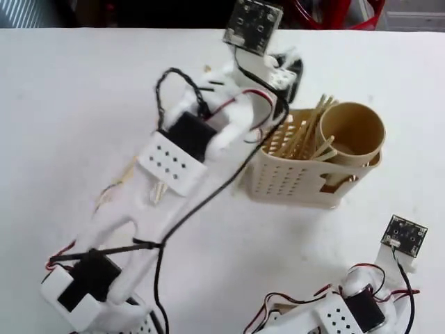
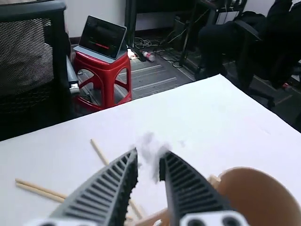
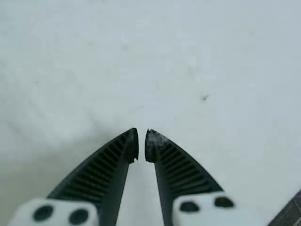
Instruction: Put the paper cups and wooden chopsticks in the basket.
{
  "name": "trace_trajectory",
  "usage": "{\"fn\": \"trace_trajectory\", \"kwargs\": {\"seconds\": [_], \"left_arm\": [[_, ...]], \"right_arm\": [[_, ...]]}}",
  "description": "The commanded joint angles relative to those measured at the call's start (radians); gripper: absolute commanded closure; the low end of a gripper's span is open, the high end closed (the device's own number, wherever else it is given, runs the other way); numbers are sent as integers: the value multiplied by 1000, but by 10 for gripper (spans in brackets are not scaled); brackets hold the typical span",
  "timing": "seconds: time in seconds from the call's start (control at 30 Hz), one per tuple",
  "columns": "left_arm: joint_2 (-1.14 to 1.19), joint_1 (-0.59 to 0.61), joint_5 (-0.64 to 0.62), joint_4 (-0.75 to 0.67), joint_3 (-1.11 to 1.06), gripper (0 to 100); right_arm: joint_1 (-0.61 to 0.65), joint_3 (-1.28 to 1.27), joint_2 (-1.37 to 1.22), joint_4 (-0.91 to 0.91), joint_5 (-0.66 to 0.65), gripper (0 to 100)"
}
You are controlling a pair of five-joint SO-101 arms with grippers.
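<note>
A laptop [image 2: 101,36] rests on a red stool [image 2: 101,77] beyond the white table [image 2: 211,113].

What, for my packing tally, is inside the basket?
A paper cup and several wooden chopsticks leaning beside it. The basket floor beneath them is covered, and the left arm overlaps one corner.

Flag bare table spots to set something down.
Free: table left of the left arm; strip between basket and right arm. Crowded: under the left arm, where loose chopsticks lie, and beside the basket.
</note>
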State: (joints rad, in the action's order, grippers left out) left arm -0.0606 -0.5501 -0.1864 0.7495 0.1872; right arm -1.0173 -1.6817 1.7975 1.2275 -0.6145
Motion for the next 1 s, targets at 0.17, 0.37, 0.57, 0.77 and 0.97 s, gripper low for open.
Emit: {"fn": "trace_trajectory", "kwargs": {"seconds": [0.17, 0.37, 0.57, 0.77, 0.97], "left_arm": [[-68, 475, 207, 430, 178, 969], [-8, 656, 477, 460, -169, 963], [101, 555, 334, 259, -405, 899], [189, 460, 339, 78, -290, 876], [455, 357, 253, -446, -167, 876]], "right_arm": [[-8, -9, 1, -1, -8, 961], [-8, -9, 1, -1, -8, 961], [-8, -9, 1, -1, -8, 961], [-8, -9, 1, -1, -8, 961], [-8, -9, 1, -1, -8, 961]]}}
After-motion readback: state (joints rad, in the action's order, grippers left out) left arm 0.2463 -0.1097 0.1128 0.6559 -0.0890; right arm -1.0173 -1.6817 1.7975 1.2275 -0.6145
